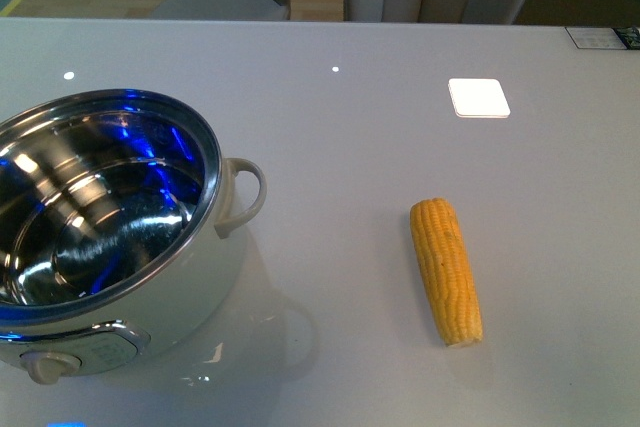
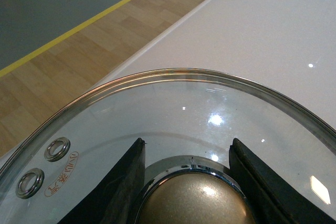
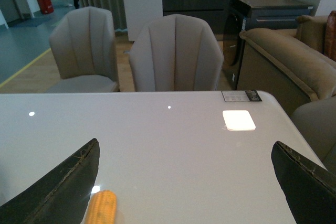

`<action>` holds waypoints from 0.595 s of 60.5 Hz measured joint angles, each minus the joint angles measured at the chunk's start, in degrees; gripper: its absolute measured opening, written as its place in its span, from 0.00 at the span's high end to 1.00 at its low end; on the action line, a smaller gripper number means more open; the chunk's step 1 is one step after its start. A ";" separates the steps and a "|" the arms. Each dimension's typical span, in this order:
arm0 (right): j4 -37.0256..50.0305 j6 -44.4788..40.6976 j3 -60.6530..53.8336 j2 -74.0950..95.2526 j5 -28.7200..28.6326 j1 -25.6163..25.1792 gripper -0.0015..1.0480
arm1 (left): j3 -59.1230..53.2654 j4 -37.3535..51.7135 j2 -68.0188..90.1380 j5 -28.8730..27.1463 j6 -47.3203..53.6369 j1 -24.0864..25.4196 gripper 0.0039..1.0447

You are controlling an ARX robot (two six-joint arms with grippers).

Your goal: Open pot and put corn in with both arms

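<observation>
Well, the main risk is sitting with the lid [image 2: 210, 98]: the left gripper [image 2: 188, 145] is gripping the round brass-coloured knob [image 2: 191, 203] between its two black fingers [image 2: 126, 182], and the glass lid is hanging close to the table's edge, with wooden floor showing just beyond its rim. If the smooth knob is slipping between the pads, the glass may be falling on the table [image 1: 350, 117] or over the edge. Whether the lid is raised or resting on the table, I cannot tell. The second risk is lying with the corn [image 1: 446, 269]. It is lying alone on the table, well apart from the pot [image 1: 200, 277], toward the robot's right. It is round and tapered, so an off-centre pinch may be rolling it away or squeezing it out. The right gripper [image 3: 185, 144] is holding its fingers wide apart with nothing between them, and in its own view the cob is showing near one finger, not between the two. The pot is standing open and its shiny steel bowl is holding nothing — only blue reflections. Its rim is standing higher than the cob, so a low carry could be knocking the corn against it.
</observation>
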 joint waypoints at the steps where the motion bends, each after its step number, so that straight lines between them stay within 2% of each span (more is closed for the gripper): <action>1: 0.00 0.00 0.00 0.00 0.02 0.00 0.08 | 0.13 0.20 0.33 0.02 0.13 -0.09 0.60; 36: 0.00 0.00 0.02 0.00 0.02 0.00 0.08 | 1.36 2.89 6.49 -0.07 2.47 -0.15 0.60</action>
